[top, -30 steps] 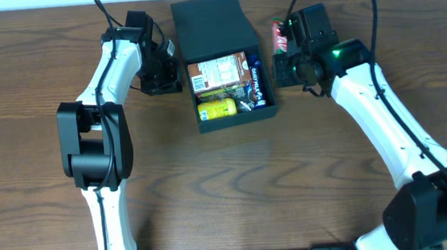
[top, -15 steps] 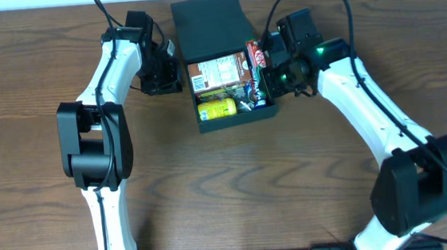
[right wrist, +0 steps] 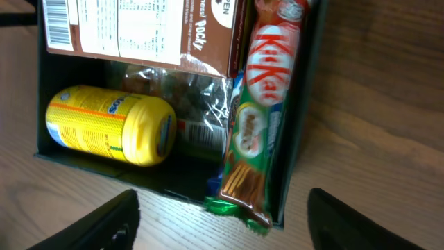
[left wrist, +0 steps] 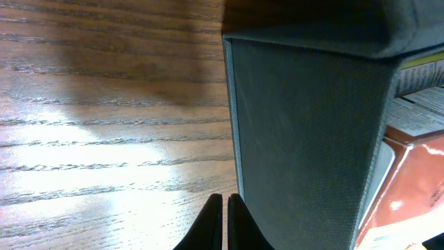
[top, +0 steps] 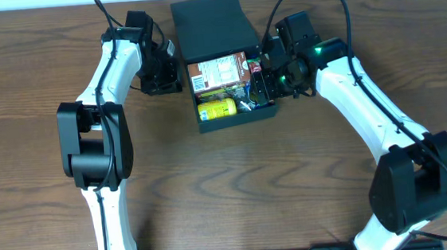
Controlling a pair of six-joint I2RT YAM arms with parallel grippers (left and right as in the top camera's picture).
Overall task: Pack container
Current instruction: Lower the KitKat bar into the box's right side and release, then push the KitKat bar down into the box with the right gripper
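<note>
Container (top: 209, 26) holds Pocky box (right wrist: 139, 28), yellow bottle (right wrist: 111, 125), KitKat (right wrist: 267, 69); right gripper (right wrist: 222, 198) wide, left gripper (left wrist: 225, 200) closed.

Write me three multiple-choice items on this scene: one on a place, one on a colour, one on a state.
1. Where is the KitKat bar?
A. On the table.
B. Inside the container, along a side wall.
C. On the flap lid.

2. What colour is the jar lying in the container?
A. Yellow.
B. Blue.
C. White.

3. How is the left hand?
A. Wide open.
B. Shut on the jar.
C. Shut, holding nothing.

Answers:
1 B, the right wrist view shows it lying against the wall.
2 A, its body and cap are yellow.
3 C, its fingers meet beside the container's outer wall.
</note>
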